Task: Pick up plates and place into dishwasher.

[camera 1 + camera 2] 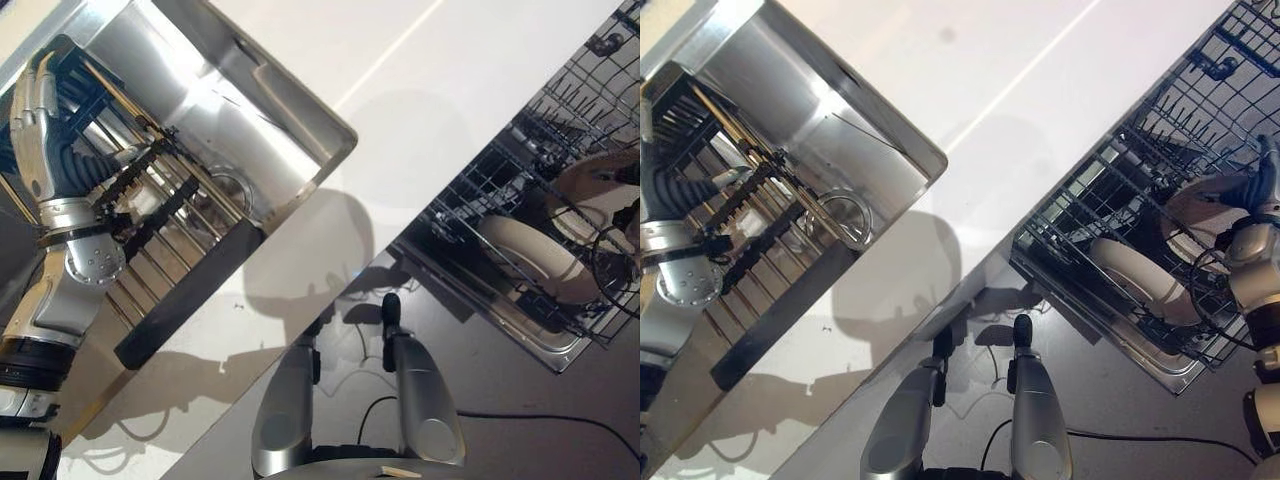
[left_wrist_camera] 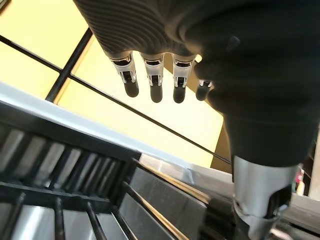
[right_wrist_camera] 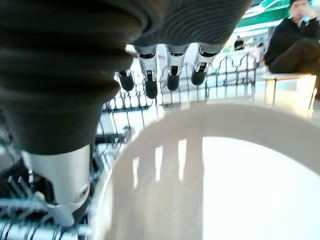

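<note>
Two cream round plates [image 1: 535,255] [image 1: 598,190] stand in the black wire dishwasher rack [image 1: 480,180] at the frame's right. Left hand [image 1: 32,120], fingers straight, hovers over the steel sink [image 1: 250,120] upper left. Right wrist view shows the right hand [image 3: 165,65], fingers relaxed, above a plate.

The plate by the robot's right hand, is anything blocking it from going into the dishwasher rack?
Nothing visible blocks it. The plate is already at the dishwasher rack, with the right hand over its rim, fingers straight. Another plate already stands in the rack beside it. The left hand is over at the sink.
</note>
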{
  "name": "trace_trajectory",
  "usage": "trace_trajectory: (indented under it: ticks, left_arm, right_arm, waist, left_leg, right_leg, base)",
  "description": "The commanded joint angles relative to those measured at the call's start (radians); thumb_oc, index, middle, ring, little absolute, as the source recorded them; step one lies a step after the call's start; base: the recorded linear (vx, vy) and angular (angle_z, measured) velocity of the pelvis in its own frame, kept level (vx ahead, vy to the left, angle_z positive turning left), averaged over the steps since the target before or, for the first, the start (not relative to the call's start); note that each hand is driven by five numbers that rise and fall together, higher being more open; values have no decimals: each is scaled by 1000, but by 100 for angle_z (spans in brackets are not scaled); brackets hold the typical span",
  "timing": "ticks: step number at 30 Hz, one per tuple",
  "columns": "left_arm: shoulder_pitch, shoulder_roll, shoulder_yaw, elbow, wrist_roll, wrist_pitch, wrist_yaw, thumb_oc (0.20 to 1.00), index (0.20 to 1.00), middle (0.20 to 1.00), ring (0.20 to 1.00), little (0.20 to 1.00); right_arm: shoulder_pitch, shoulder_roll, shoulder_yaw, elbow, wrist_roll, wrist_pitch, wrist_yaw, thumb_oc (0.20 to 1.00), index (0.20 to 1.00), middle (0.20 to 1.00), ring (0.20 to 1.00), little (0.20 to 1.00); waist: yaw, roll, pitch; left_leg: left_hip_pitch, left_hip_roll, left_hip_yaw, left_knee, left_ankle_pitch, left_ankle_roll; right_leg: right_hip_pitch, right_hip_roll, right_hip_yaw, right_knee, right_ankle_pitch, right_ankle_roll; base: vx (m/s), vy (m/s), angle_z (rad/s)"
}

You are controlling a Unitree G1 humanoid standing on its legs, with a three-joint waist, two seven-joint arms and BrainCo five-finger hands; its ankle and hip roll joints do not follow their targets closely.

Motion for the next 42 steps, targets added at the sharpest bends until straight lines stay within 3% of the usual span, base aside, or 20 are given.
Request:
trace_trajectory:
  ticks: [1, 6, 10, 14, 20, 33, 42]
  left_arm:
    - [60, -13, 68, -70, -9, -41, 10, 1000, 1000, 1000, 1000, 1000]
    - [123, -50, 107, -84, 4, -49, 13, 1000, 1000, 1000, 1000, 1000]
    - [177, -105, 133, -85, 26, -72, 15, 1000, 1000, 1000, 1000, 1000]
    - [213, -174, 139, -102, 58, -79, 22, 1000, 1000, 1000, 1000, 1000]
    - [242, -249, 118, -94, 68, -97, 54, 1000, 1000, 1000, 1000, 1000]
    - [298, -335, 102, -98, 64, -116, 51, 1000, 1000, 1000, 1000, 1000]
    - [335, -377, 85, -91, 53, -133, 46, 1000, 1000, 1000, 1000, 1000]
  right_arm:
    - [39, -33, -86, -89, 31, -12, -127, 1000, 1000, 1000, 1000, 1000]
    - [153, 20, -231, -217, 41, -21, -217, 1000, 1000, 1000, 1000, 1000]
    - [265, 145, -331, -373, 79, -32, -303, 1000, 1000, 1000, 1000, 1000]
    - [351, 286, -387, -482, 140, -109, -400, 1000, 1000, 1000, 1000, 1000]
    - [414, 405, -396, -536, 178, -191, -491, 1000, 1000, 1000, 1000, 1000]
    - [492, 494, -390, -577, 163, -308, -615, 1000, 1000, 1000, 1000, 1000]
    - [524, 519, -373, -558, 129, -314, -699, 1000, 1000, 1000, 1000, 1000]
  waist:
    - [-23, -15, -64]
    - [-33, -13, -87]
    - [-48, -6, -103]
    - [-64, 14, -113]
    - [-85, 61, -124]
    - [-112, 120, -155]
    - [-124, 155, -162]
  left_leg:
    - [-67, 18, 22, 45, 18, 21]
    - [-38, 20, 36, 39, 10, 23]
    - [-21, 20, 48, 31, 6, 24]
    - [-2, 10, 60, 28, -4, 31]
    - [25, -9, 84, 8, -13, 39]
    - [70, -61, 124, 27, -54, 52]
    - [102, -87, 148, 58, -88, 60]
  right_leg:
    - [85, -31, -25, -142, 18, 41]
    - [107, -37, -20, -146, 15, 47]
    - [115, -40, -8, -147, 13, 49]
    - [118, -50, 11, -148, 14, 52]
    - [117, -74, 44, -160, 20, 63]
    - [134, -144, 102, -173, 35, 98]
    - [163, -182, 127, -183, 43, 116]
  base:
    - [59, 50, -2]
    - [57, 87, -3]
    - [32, 120, -4]
    - [7, 156, -13]
    - [-32, 212, -10]
    - [-29, 164, -14]
    - [9, 114, -7]
